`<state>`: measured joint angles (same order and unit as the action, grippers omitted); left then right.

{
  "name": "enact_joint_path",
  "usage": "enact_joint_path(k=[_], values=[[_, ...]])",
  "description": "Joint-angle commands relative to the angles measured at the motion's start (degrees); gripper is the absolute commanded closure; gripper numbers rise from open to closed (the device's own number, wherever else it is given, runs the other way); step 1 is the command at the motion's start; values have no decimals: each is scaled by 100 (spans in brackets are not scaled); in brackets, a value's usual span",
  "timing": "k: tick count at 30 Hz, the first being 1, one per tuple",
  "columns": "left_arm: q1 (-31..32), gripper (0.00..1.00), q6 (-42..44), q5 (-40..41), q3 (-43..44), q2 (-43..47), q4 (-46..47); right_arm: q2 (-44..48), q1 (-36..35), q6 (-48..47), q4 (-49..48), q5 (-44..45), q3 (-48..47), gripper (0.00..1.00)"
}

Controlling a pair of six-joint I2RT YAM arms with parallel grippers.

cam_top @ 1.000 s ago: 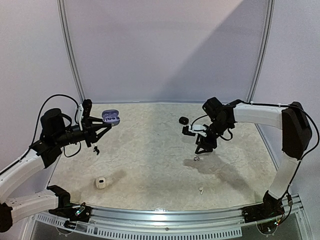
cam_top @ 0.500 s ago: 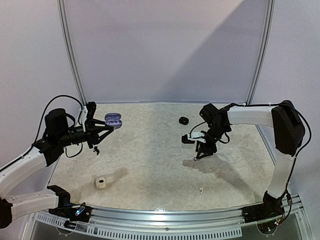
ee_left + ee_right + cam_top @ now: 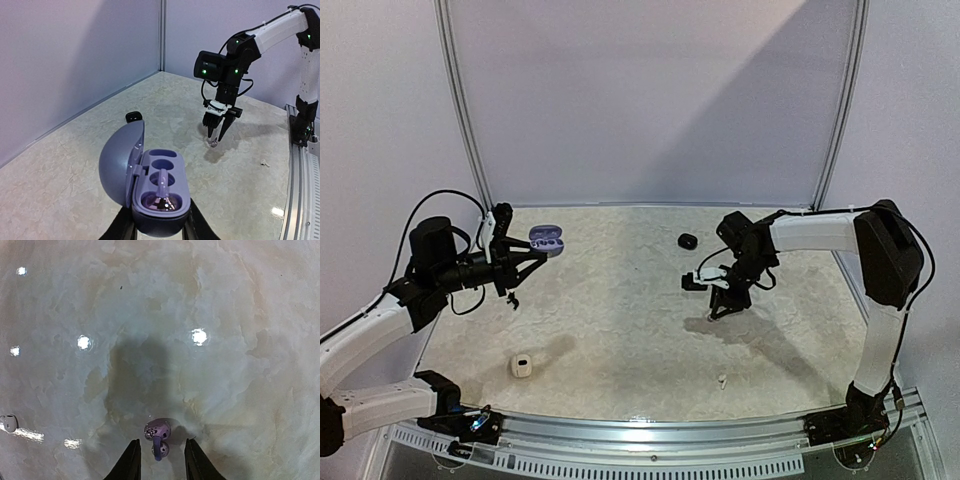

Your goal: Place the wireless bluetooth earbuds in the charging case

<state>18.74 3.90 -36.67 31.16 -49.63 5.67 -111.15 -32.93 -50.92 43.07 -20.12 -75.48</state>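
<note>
Begin at your right jaws. In the right wrist view their two black fingertips (image 3: 131, 462) stand apart at the bottom edge, with nothing gripped. Just ahead of them, about midway across the gap and a little past the tips, the small glossy lilac earbud (image 3: 157, 432) lies on the pale marbled table (image 3: 225, 340).

Its long axis runs from the round head back through the short stub toward the wrist. That puts it in line with the fingers and across the closing direction, so the jaws would meet it on its narrow flanks. I judge that you need only a short reach forward and down before closing. The danger is that the bud skids on the smooth table if one tip touches first.

Farther off, across the table, your left jaws are clamped on the base of the open lavender pebble-shaped charging case (image 3: 150, 195). The case seems to be held clear of the table, with its lid swung back. Its nearer well (image 3: 159, 201) seems to hold a bud already, and the far well (image 3: 162, 164) looks vacant.

The right arm is much the nearer to the loose bud. The case is well apart from it.
</note>
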Motion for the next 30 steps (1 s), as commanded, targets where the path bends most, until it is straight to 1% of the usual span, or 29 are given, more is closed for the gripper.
enact_joint_path(k=[1, 10, 14, 17, 18, 24, 30], values=[[60, 100, 93, 71, 169, -47, 39, -130, -12, 7, -20, -122, -130, 70], [51, 100, 172, 163, 181, -54, 30, -248, -58, -46, 165, -106, -159, 76], [51, 100, 189, 187, 180, -49, 23, -241, -57, -2, 175, -124, -166, 87], [52, 100, 190, 140, 174, -39, 29, -240, -64, -5, 262, -154, -221, 98], [57, 100, 196, 123, 167, -37, 30, -247, -66, -19, 296, -169, -248, 100], [52, 100, 211, -45, 147, -3, 13, -89, -65, 160, 346, -202, -459, 100], [65, 100, 328, -385, 136, 2, -22, 549, -165, 612, 265, -326, -1011, 100]])
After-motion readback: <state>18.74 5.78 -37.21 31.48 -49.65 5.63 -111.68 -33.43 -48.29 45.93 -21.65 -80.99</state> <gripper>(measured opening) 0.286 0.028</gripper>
